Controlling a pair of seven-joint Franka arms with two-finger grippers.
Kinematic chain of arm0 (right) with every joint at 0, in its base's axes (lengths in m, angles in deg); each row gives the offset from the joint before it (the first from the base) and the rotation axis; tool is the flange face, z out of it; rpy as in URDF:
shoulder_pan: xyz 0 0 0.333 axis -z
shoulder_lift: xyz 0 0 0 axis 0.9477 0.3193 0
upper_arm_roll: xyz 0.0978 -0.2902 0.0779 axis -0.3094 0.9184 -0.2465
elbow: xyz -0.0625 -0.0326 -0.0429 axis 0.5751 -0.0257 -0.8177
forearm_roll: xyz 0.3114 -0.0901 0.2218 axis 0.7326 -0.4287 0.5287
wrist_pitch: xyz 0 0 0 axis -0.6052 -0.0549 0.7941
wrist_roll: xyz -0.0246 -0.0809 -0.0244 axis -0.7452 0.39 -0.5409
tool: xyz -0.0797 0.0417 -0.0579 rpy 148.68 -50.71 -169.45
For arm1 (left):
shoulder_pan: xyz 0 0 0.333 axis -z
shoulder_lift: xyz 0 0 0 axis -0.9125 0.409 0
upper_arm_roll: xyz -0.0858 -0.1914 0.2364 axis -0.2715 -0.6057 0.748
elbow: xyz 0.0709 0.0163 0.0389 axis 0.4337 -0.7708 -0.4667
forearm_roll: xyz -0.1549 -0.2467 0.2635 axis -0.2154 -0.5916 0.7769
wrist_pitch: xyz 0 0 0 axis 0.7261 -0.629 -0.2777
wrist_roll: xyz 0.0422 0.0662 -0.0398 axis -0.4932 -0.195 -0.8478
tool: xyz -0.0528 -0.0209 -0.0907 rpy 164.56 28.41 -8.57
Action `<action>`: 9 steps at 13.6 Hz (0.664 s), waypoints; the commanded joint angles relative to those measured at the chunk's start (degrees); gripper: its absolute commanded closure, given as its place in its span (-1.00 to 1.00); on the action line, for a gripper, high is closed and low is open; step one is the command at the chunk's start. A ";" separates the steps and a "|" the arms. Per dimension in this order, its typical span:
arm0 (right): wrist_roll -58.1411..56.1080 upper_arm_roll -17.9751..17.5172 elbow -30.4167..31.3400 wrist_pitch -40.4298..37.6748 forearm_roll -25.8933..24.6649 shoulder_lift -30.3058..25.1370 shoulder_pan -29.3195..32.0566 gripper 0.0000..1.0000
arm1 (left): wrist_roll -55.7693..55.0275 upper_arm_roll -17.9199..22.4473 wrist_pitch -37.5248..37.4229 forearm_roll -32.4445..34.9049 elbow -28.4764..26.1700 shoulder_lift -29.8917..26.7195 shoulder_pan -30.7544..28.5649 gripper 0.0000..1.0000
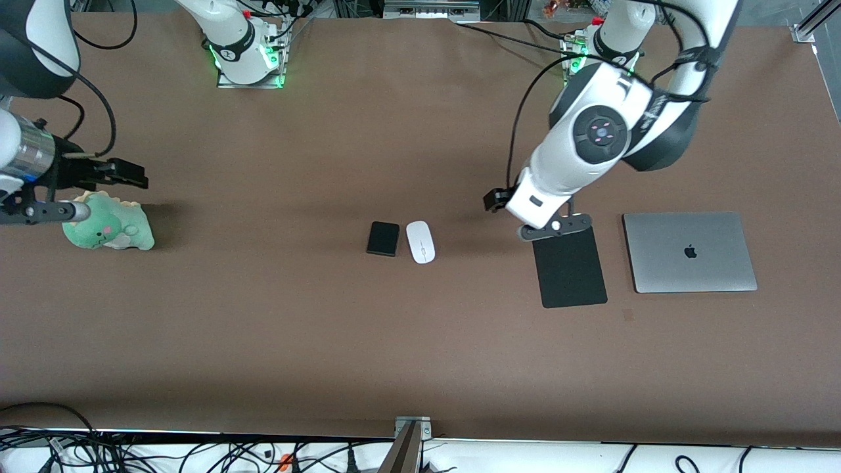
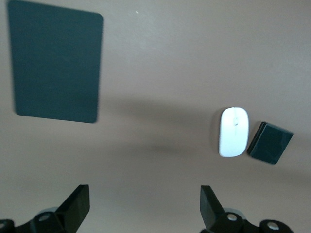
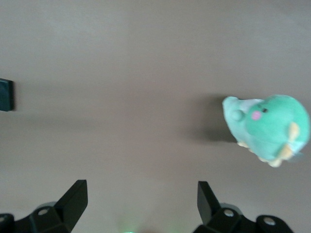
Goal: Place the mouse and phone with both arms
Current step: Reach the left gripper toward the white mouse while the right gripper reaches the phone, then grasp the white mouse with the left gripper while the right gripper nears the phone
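The white mouse [image 1: 420, 242] lies near the table's middle, with the black phone [image 1: 383, 238] right beside it toward the right arm's end. Both also show in the left wrist view, the mouse [image 2: 233, 132] and the phone [image 2: 270, 143]. My left gripper [image 1: 494, 199] hangs over bare table between the mouse and the black mouse pad [image 1: 570, 266]. It is open and empty [image 2: 145, 201]. My right gripper [image 1: 135, 176] is over the table by the green plush toy [image 1: 108, 226], open and empty [image 3: 142, 199]. An edge of the phone [image 3: 6, 94] shows in the right wrist view.
A closed silver laptop [image 1: 690, 251] lies beside the mouse pad at the left arm's end. The mouse pad [image 2: 56, 63] shows in the left wrist view and the plush toy [image 3: 269, 126] in the right wrist view. Cables run along the table's near edge.
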 commanded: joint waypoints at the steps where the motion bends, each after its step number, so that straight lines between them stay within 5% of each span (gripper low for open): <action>1: 0.56 -0.12 -0.29 2.83 3.59 3.50 -0.74 -1.00 | -9.15 0.63 5.34 0.03 2.64 5.52 5.08 -1.00; 5: 6.96 -0.12 -0.29 5.21 3.60 7.11 -3.73 -1.00 | -14.46 1.24 15.72 0.64 5.34 13.87 10.72 -1.00; 9: 11.90 -0.12 -0.21 7.58 3.60 9.31 -6.02 -1.00 | -22.10 2.39 16.09 8.90 14.05 22.84 15.73 -1.00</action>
